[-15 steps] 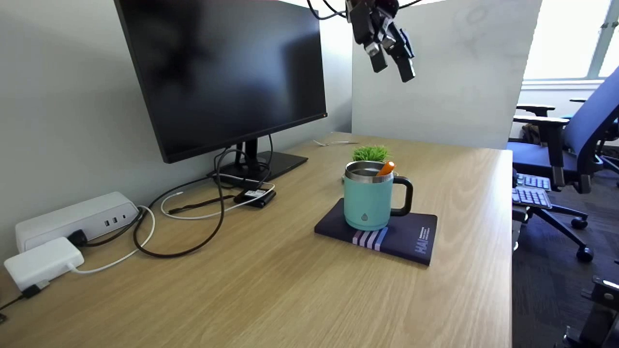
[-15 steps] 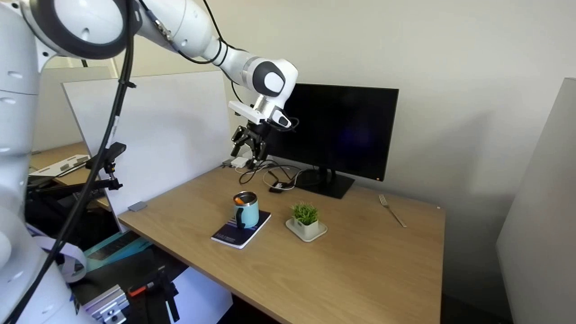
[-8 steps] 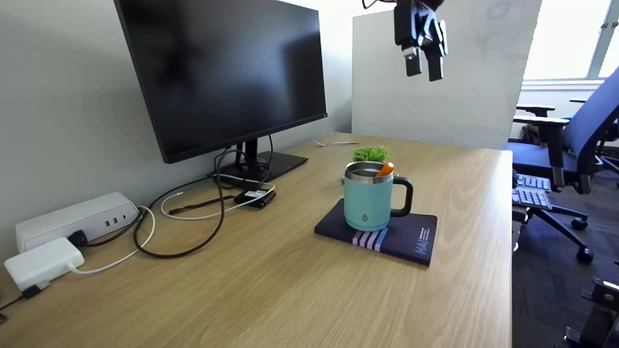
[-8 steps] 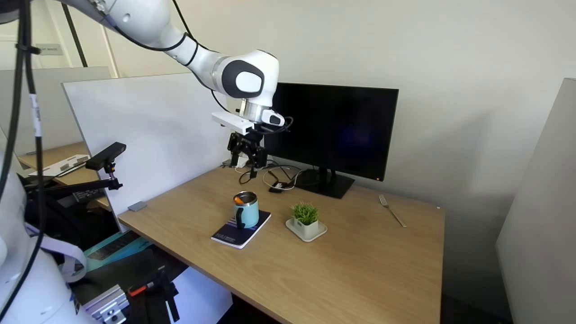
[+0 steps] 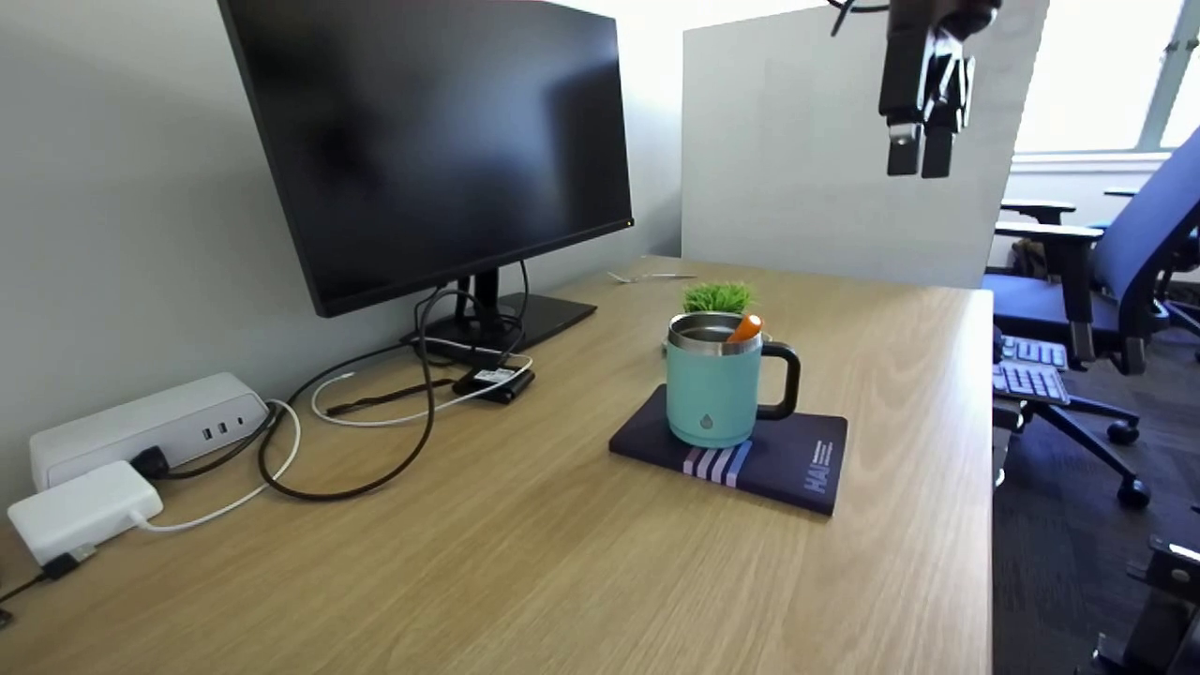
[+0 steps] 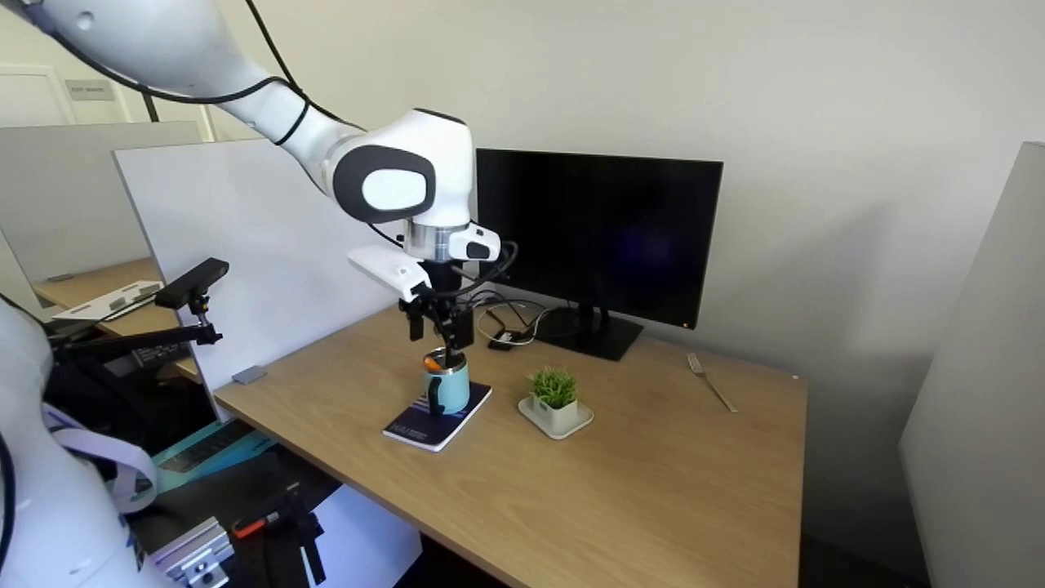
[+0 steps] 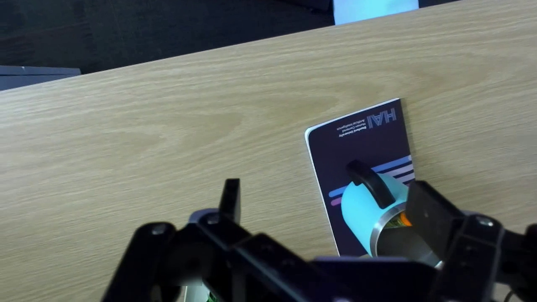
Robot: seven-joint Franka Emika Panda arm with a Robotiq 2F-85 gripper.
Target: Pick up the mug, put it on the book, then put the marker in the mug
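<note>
The teal mug stands upright on the dark book, its black handle turned towards the desk's open edge. Out of the mug's silvery rim leans the orange end of the marker; its lower part is hidden inside. All three also show in the wrist view: mug, book and a bit of the marker, partly covered by a finger. My gripper hangs high over the desk, apart from the mug, fingers pointing down. In the wrist view the gripper has its fingers wide apart, holding nothing.
Beside the book, a small potted plant sits on a pale tray. A fork lies farther along the desk. The monitor stands at the back with loose cables and a white power block.
My open gripper has moved away from the monitor towards the desk's open edge, and its fingers have turned to point more straight down. Mug, book and marker have stayed where they were.
</note>
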